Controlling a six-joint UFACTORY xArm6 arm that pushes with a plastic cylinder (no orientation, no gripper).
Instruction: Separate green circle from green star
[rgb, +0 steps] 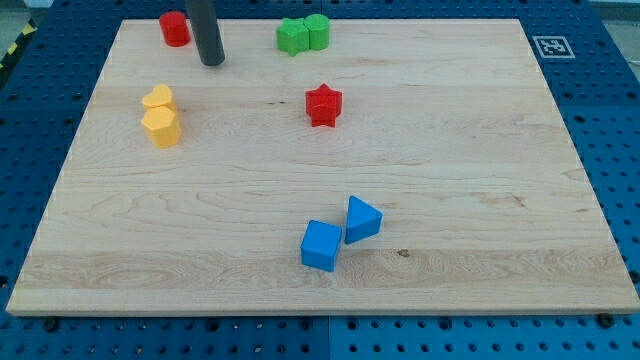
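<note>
The green star and the green circle sit touching each other near the view's top, middle, with the star on the left. My tip rests on the board to the left of the green star, apart from it, and just right of and below a red cylinder.
A red star lies below the green pair. A yellow heart and a yellow hexagon touch at the view's left. A blue cube and a blue triangle touch near the view's bottom. A marker tag is on the blue table just outside the wooden board's top right corner.
</note>
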